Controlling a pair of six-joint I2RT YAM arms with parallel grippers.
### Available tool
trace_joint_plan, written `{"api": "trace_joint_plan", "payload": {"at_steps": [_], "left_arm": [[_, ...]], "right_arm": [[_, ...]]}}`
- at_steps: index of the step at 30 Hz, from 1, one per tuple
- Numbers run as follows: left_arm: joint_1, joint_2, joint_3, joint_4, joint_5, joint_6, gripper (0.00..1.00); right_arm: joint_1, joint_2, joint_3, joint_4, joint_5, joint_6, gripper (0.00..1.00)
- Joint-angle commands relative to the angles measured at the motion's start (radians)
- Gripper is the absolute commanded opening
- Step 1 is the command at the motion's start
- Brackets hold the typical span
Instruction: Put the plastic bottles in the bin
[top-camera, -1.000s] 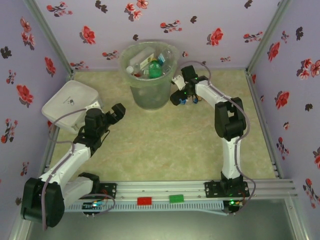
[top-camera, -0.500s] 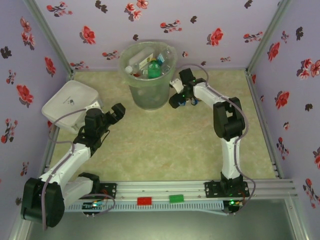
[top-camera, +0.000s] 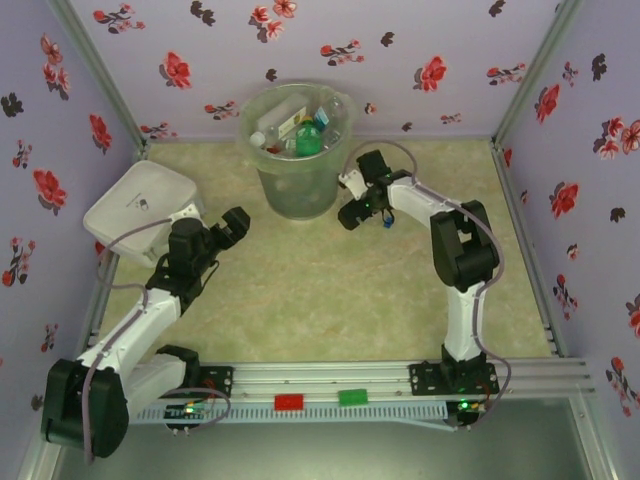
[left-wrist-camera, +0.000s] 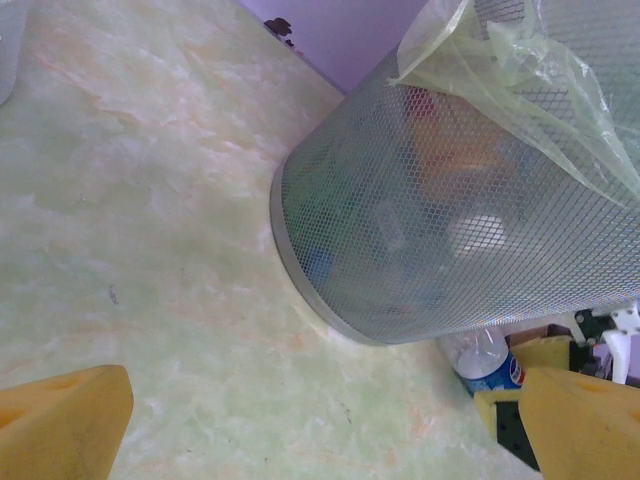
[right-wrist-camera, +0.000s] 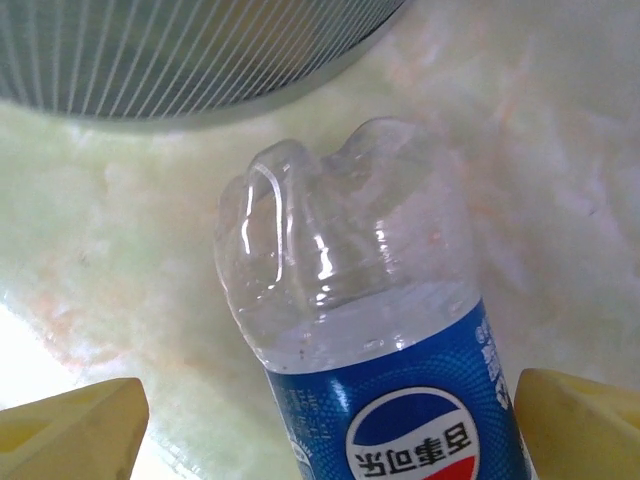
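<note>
Bin at twelve o'clock of the table from above, with a heap of plastic bottles inside it. My right gripper is low at the bin's four o'clock, just beside its foot. My left gripper hangs wide open at its eight o'clock, well apart and holding nothing.

Left wrist now: the bin's mesh wall is ahead, and at five o'clock of its base a clear blue-labelled bottle seems to lie on the table, just beside the wall.

Right wrist, the one that matters: that bottle runs up from six o'clock, base end toward the bin. My yellow fingers stand spread at seven and five o'clock, one on either side of the label, nothing squeezed yet.

My read: close on the label band, round and stiff, not on the lumpy base. Squeeze gently, because thin plastic may buckle and squirt out. Then lift straight up before swinging over the rim, with the wall so near.
</note>
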Motion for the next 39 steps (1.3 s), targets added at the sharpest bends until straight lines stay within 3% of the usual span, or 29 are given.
{"api": "trace_joint_plan", "payload": {"at_steps": [1,15,19,26,33,39], "left_arm": [[0.009,-0.021,-0.014,0.018,0.005,-0.003,1.00],[0.008,-0.045,-0.023,0.014,0.005,-0.007,1.00],[0.008,-0.053,-0.030,0.014,0.005,-0.004,1.00],[0.010,-0.055,-0.043,0.020,0.004,0.006,1.00],[0.016,-0.058,-0.068,0.060,0.006,0.009,1.00],[0.041,-0.095,-0.123,0.078,0.009,0.004,1.00]], "right_arm": [[0.017,-0.023,-0.038,0.000,0.038,0.014,0.95],[0.027,-0.006,-0.062,0.013,0.118,0.064,0.79],[0.038,-0.037,-0.114,0.039,0.152,0.091,0.69],[0.039,-0.205,-0.246,0.155,0.138,0.189,0.48],[0.038,-0.481,-0.359,0.246,0.155,0.328,0.44],[0.040,-0.628,-0.271,0.253,0.119,0.426,0.42]]}}
